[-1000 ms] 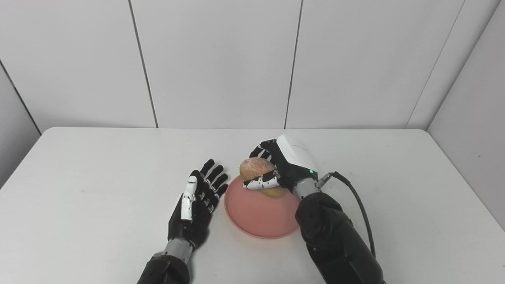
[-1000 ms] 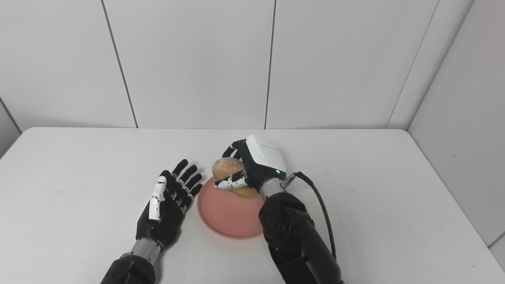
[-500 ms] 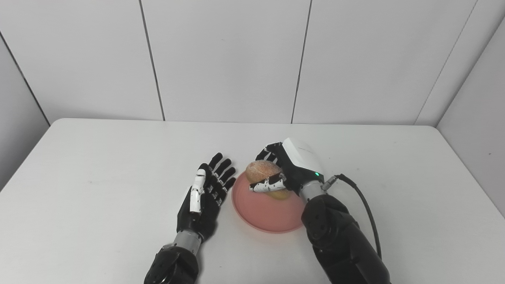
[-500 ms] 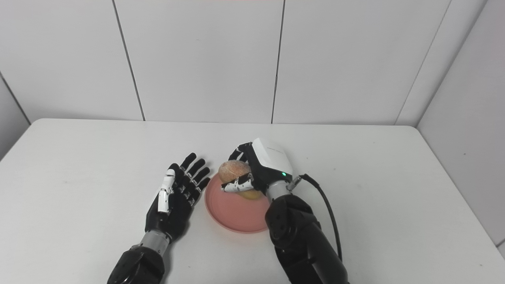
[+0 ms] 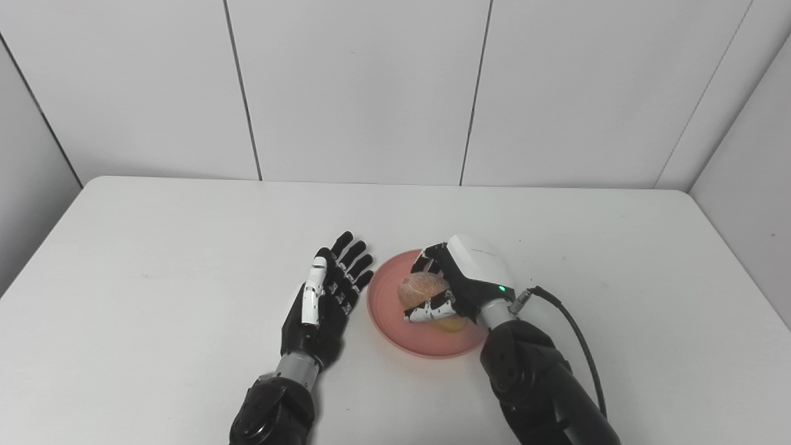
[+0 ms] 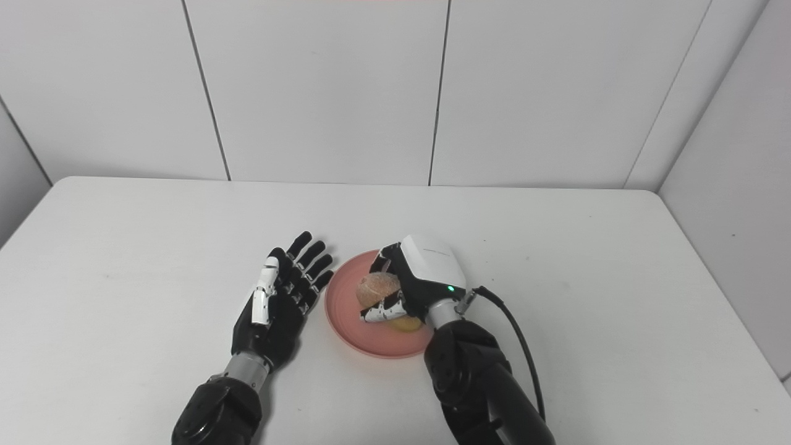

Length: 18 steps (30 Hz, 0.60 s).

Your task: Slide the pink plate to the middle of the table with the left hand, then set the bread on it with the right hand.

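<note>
Lowered since a second ago, your right hand still grips the bread over the pink plate near mid-table, while your left hand lies open, fingers spread, just beside the plate's rim.

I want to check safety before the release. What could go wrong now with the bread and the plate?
1. The right robot hand is wrapped around the bread over the pink plate; on opening, the round bread could roll off.
2. Withdrawing fingers may drag the bread or nudge the plate.
3. The open left robot hand lies close beside the rim and could bump it.
</note>
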Each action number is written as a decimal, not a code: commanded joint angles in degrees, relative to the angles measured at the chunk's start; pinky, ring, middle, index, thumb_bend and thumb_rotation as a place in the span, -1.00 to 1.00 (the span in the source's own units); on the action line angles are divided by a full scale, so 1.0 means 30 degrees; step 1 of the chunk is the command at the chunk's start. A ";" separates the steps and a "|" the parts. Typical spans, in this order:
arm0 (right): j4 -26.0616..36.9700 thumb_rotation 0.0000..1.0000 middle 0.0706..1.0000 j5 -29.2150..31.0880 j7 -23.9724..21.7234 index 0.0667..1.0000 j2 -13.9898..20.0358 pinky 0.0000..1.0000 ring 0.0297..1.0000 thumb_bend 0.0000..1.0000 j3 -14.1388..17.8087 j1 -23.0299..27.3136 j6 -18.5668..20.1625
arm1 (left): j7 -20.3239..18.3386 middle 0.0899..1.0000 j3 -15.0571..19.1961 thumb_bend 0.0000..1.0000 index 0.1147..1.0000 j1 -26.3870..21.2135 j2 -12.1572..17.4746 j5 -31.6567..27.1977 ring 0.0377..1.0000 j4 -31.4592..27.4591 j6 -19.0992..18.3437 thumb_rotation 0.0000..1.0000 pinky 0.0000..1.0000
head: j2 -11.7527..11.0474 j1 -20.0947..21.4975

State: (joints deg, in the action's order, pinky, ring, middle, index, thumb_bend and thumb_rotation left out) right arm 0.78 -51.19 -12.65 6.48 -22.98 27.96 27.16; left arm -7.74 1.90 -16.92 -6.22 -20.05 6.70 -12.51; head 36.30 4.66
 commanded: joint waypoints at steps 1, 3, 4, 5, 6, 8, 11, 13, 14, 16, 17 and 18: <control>0.0409 -0.72 -0.21 -0.0358 0.0360 -0.09 0.0150 -0.52 -0.38 0.01 -0.0091 0.0348 -0.0380 | 0.0630 0.81 -0.0027 -0.26 0.76 0.0571 -0.0155 0.0286 0.81 0.0413 -0.1155 1.00 0.83 | -0.0004 -0.0006; 0.0392 -0.72 -0.22 -0.0488 0.0276 -0.09 0.0162 -0.54 -0.39 0.01 -0.0175 0.0295 -0.0293 | 0.0629 0.81 -0.0041 -0.26 0.76 0.0559 -0.0161 0.0304 0.81 0.0414 -0.1165 1.00 0.83 | 0.0001 -0.0017; 0.0382 -0.72 -0.23 -0.0535 0.0244 -0.09 0.0156 -0.54 -0.40 0.01 -0.0202 0.0265 -0.0259 | 0.0597 0.81 -0.0057 -0.26 0.76 0.0546 -0.0145 0.0301 0.81 0.0444 -0.1149 1.00 0.83 | -0.0012 -0.0029; 0.0374 -0.72 -0.24 -0.0565 0.0227 -0.09 0.0151 -0.54 -0.40 0.01 -0.0216 0.0243 -0.0244 | 0.0579 0.81 -0.0068 -0.26 0.77 0.0537 -0.0135 0.0298 0.82 0.0466 -0.1137 1.00 0.83 | -0.0013 -0.0033; 0.0364 -0.72 -0.23 -0.0564 0.0209 -0.09 0.0150 -0.54 -0.40 0.01 -0.0228 0.0203 -0.0254 | 0.0563 0.81 -0.0078 -0.26 0.77 0.0536 -0.0129 0.0288 0.82 0.0464 -0.1144 1.00 0.83 | -0.0026 -0.0050; 0.0361 -0.72 -0.22 -0.0572 0.0092 -0.09 0.0140 -0.53 -0.39 0.01 -0.0239 0.0136 -0.0231 | 0.0517 0.82 -0.0082 -0.26 0.78 0.0538 -0.0127 0.0254 0.82 0.0487 -0.1114 1.00 0.84 | -0.0022 -0.0055; 0.0412 -0.71 -0.24 -0.0482 0.0109 -0.09 0.0147 -0.55 -0.41 0.02 -0.0259 0.0016 -0.0301 | 0.0566 0.82 -0.0054 -0.26 0.77 0.0534 -0.0160 0.0218 0.82 0.0464 -0.1171 1.00 0.84 | -0.0020 -0.0050; 0.0453 -0.70 -0.11 -0.0429 0.0130 -0.09 0.0161 -0.44 -0.27 0.02 -0.0272 -0.0067 -0.0358 | 0.0582 0.81 -0.0069 -0.27 0.77 0.0527 -0.0147 0.0251 0.82 0.0469 -0.1187 1.00 0.83 | -0.0018 -0.0059; 0.0493 -0.70 -0.01 -0.0463 0.0120 -0.09 0.0172 -0.36 -0.18 0.02 -0.0294 -0.0094 -0.0355 | 0.0606 0.81 -0.0074 -0.27 0.77 0.0529 -0.0156 0.0268 0.81 0.0453 -0.1204 1.00 0.83 | -0.0024 -0.0069; 0.0554 -0.69 0.05 -0.0539 0.0173 -0.08 0.0203 -0.30 -0.12 0.03 -0.0341 -0.0136 -0.0402 | 0.0615 0.81 -0.0076 -0.27 0.77 0.0530 -0.0166 0.0278 0.81 0.0454 -0.1188 1.00 0.83 | -0.0027 -0.0089; 0.0578 -0.55 0.15 -0.0568 0.0218 0.14 0.0220 -0.19 0.00 0.20 -0.0361 -0.0154 -0.0443 | 0.0606 0.81 -0.0078 -0.27 0.77 0.0528 -0.0167 0.0277 0.82 0.0467 -0.1164 1.00 0.83 | -0.0025 -0.0087; 0.0607 -0.48 0.21 -0.0585 0.0248 0.25 0.0230 -0.14 0.07 0.28 -0.0372 -0.0172 -0.0465 | 0.0604 0.81 -0.0081 -0.27 0.77 0.0526 -0.0169 0.0278 0.82 0.0474 -0.1149 1.00 0.83 | -0.0018 -0.0090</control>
State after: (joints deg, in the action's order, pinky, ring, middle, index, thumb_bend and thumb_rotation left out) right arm 1.25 -52.42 -12.55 6.71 -23.96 26.66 27.13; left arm -7.29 1.87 -16.92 -6.37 -19.97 6.60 -12.54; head 36.30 4.40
